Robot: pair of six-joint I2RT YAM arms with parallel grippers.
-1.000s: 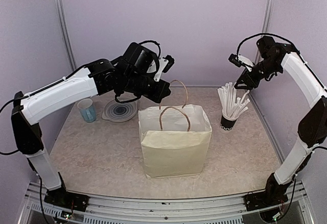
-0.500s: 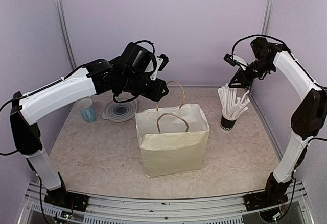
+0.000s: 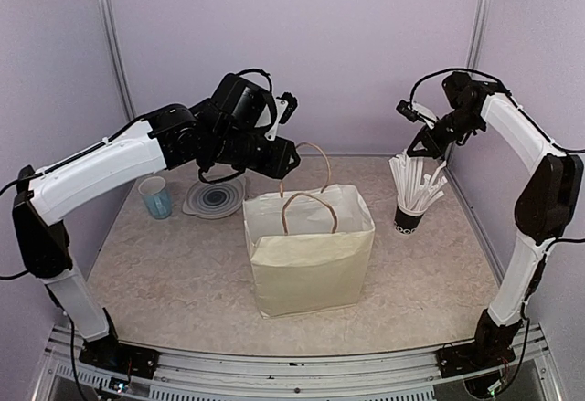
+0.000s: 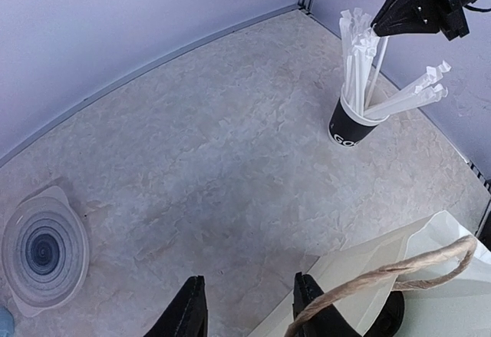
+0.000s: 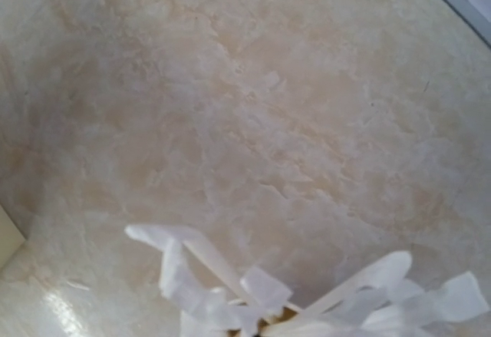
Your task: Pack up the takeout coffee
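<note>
Right pincer (image 4: 383,24) dropped to the straws (image 4: 360,53) and closed; straw grip unclear. Left pincer (image 4: 249,287) parted, empty, above paper bag (image 3: 311,264): a black cup lid shows inside.

The desk (image 3: 174,273) is beige with a pale, veined marble pattern. The walls (image 3: 366,45) behind it are soft lilac, split by silver-grey posts (image 3: 108,36). The paper bag (image 3: 311,269) is plain cream, with tan twisted-cord handles (image 3: 309,202). The left arm (image 3: 101,168) and the right arm (image 3: 526,136) wear white shells with black joints and cables. The left pincer (image 4: 247,310) and the right pincer (image 4: 379,27) are black. A small cup (image 3: 156,197) is translucent blue. A cloudy clear dish (image 3: 214,198) shows concentric rings darkening to blue-grey at its centre. The straw cup (image 3: 407,218) is black with white lettering, and its straws (image 3: 416,182) are white.
</note>
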